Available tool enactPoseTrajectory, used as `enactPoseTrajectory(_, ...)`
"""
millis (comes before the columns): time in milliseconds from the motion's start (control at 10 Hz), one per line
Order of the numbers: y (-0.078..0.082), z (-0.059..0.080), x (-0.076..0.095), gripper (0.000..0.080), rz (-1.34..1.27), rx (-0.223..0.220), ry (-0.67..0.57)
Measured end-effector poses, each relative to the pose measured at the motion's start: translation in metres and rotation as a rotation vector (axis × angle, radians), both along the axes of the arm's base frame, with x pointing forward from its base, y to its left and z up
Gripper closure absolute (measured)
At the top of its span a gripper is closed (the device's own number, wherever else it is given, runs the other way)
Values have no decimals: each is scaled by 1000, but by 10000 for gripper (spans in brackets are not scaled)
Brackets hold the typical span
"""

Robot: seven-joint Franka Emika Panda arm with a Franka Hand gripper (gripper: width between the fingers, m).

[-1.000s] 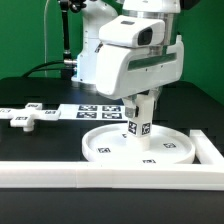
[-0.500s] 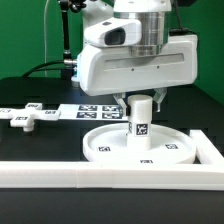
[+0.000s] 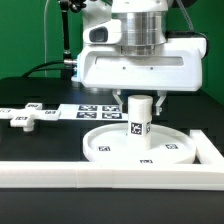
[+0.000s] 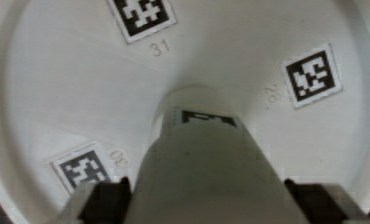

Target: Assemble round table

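The large rimmed round disc (image 3: 140, 144) lies flat on the black table near the front border bar. The short thick cylinder post (image 3: 140, 118) stands upright on the disc's middle, a tag on its side. My gripper (image 3: 140, 100) is straight above it, shut on the post's top end. In the wrist view the post (image 4: 203, 165) runs down between the two dark fingers (image 4: 107, 200) to the disc (image 4: 57, 90), whose tags show around it. The small cross-shaped piece (image 3: 24, 117) lies on the table at the exterior view's left.
A long white border bar (image 3: 100, 173) runs along the front, with a short return (image 3: 208, 146) at the exterior view's right. The marker board (image 3: 92, 111) lies behind the disc. The arm's big white body hangs over the disc.
The wrist has turned about the post's axis, so the gripper body now faces square on. The post still stands upright on the disc's middle.
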State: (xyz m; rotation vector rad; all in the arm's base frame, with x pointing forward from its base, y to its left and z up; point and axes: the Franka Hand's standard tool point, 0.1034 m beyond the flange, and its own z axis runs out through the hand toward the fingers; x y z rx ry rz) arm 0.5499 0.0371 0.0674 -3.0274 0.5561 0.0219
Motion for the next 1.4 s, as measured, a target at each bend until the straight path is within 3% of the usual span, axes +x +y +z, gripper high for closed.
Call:
enactPoseTrajectory(500, 0, 0, 0, 390, -302, 18, 22)
enactPoseTrajectory(1400, 3, 0, 2, 390, -1143, 123, 112)
